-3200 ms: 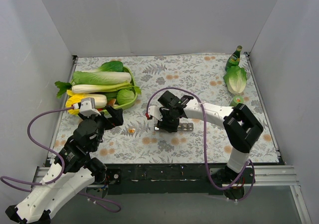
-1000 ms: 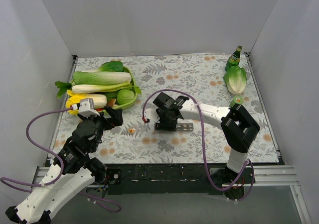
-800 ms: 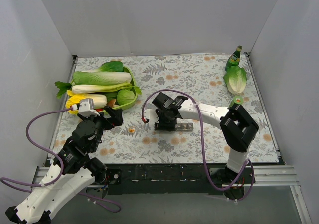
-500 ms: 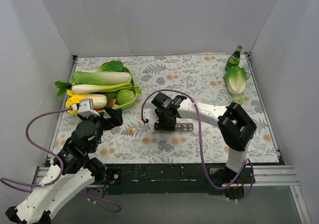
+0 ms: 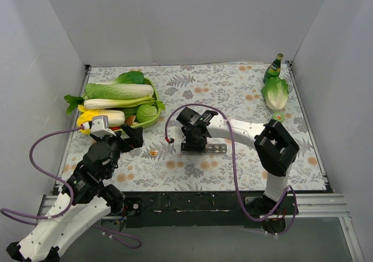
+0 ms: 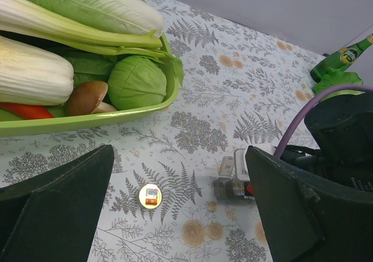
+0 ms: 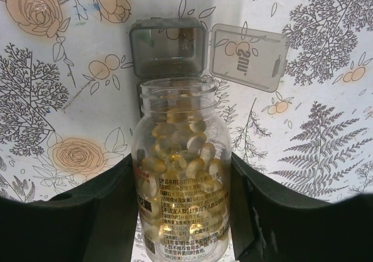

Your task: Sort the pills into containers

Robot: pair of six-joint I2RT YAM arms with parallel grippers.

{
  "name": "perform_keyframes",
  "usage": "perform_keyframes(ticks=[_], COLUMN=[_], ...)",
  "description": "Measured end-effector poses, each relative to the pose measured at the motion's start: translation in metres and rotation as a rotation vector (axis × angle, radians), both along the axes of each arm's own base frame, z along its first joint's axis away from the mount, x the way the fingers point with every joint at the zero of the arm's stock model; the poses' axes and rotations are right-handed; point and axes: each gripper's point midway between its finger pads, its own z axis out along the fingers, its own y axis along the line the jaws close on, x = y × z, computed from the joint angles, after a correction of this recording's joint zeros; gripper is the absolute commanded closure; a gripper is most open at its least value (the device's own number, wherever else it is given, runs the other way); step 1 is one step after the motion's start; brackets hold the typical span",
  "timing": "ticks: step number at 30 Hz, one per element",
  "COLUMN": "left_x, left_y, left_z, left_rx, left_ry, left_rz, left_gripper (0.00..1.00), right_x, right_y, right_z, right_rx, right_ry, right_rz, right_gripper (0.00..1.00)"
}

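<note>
Floral table (image 5: 233, 87): vegetable tray (image 6: 116, 117), containers (image 5: 217, 148), small round item (image 5: 154, 152), green bottle (image 5: 273, 68), lettuce (image 5: 275, 93).

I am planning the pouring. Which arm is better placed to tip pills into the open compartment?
Right: the right gripper holds the uncapped pill bottle, mouth pointing at the open compartment. The left gripper is open and empty, further away.

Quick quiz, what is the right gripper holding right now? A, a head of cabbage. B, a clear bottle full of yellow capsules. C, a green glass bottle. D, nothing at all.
B: the right wrist view shows the right gripper clamped on a clear bottle filled with yellow capsules, its mouth toward an open pill-box compartment.
</note>
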Motion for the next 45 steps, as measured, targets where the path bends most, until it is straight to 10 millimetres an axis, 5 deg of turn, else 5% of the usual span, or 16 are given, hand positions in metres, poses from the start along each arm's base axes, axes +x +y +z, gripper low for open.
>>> perform_keyframes(ticks=[45], left_x=[-0.0008], left_y=[-0.0019], left_z=[-0.0008], left_rx=[-0.003], left_ry=[0.000], left_rz=[-0.012], left_gripper=[0.02], right_x=[0.0051], right_y=[0.0034], right_z=[0.0000], right_rx=[-0.054], right_ry=[-0.002], right_rz=[0.029], right_gripper=[0.85])
